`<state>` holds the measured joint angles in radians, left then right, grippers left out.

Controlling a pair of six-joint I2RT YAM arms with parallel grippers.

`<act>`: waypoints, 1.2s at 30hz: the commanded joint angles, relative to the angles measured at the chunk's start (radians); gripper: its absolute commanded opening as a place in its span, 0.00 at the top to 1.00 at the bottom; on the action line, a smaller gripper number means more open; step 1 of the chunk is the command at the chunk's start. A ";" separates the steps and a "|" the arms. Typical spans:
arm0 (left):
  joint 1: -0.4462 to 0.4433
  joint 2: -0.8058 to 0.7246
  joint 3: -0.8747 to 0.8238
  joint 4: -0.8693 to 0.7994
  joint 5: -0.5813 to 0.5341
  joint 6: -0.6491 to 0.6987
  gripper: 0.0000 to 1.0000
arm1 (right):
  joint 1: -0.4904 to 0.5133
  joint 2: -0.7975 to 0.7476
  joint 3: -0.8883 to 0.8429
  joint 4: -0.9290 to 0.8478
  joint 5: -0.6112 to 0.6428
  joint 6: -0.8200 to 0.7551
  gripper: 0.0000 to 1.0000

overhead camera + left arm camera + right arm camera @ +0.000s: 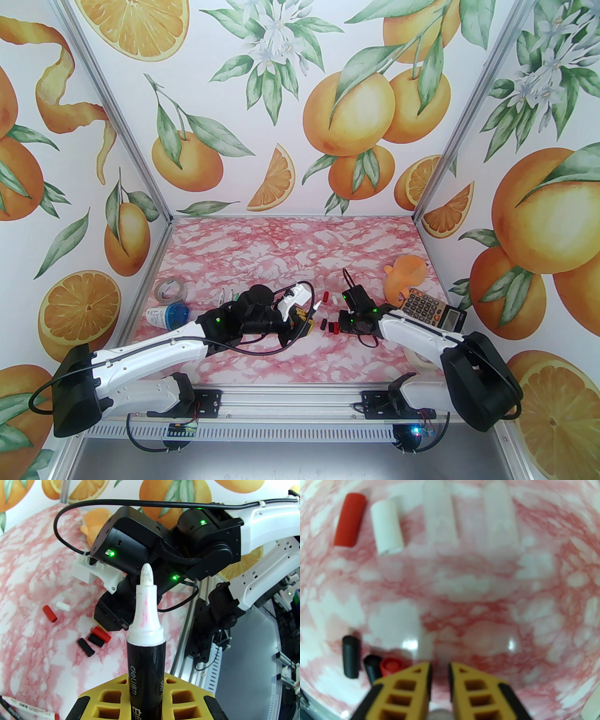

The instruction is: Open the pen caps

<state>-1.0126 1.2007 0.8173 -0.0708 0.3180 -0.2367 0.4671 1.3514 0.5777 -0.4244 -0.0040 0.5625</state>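
My left gripper [307, 321] [145, 681] is shut on a black-barrelled pen [145, 658] with its white nib [147, 575] bare and pointing toward the right arm. Loose pen caps lie on the pink marble table: a red cap [49, 614] [349, 519], a white cap [62, 606] [386, 526], a black cap [86, 646] [350, 657] and a red-and-black pair [99, 637] [379, 667]. My right gripper [341, 326] [440, 665] hovers low beside that pair, shut on a white cap between its fingers. More pens [227, 296] lie behind the left arm.
A tape roll [171, 289] and a blue-lidded white container [166, 315] sit at the left. An orange plush toy [404, 276] and a calculator [433, 309] sit at the right, with another tape roll [419, 358] under the right arm. Another pen [23, 707] lies near my left gripper.
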 commanded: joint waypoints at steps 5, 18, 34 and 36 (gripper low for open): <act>0.001 0.008 0.022 0.028 0.018 -0.013 1.00 | 0.009 0.042 0.034 0.036 0.045 0.022 0.78; -0.001 0.016 0.021 0.027 0.014 -0.022 1.00 | 0.011 0.028 0.056 0.022 0.072 0.025 0.72; -0.020 0.095 0.002 -0.017 -0.393 -0.303 0.98 | 0.033 -0.258 0.041 -0.070 0.048 -0.005 0.58; -0.020 0.124 0.009 -0.029 -0.449 -0.354 0.98 | 0.034 -0.312 0.039 -0.079 0.024 -0.017 0.51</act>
<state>-1.0290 1.2930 0.8169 -0.0822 -0.0059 -0.4873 0.4904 1.0992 0.6170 -0.4698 0.0452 0.5632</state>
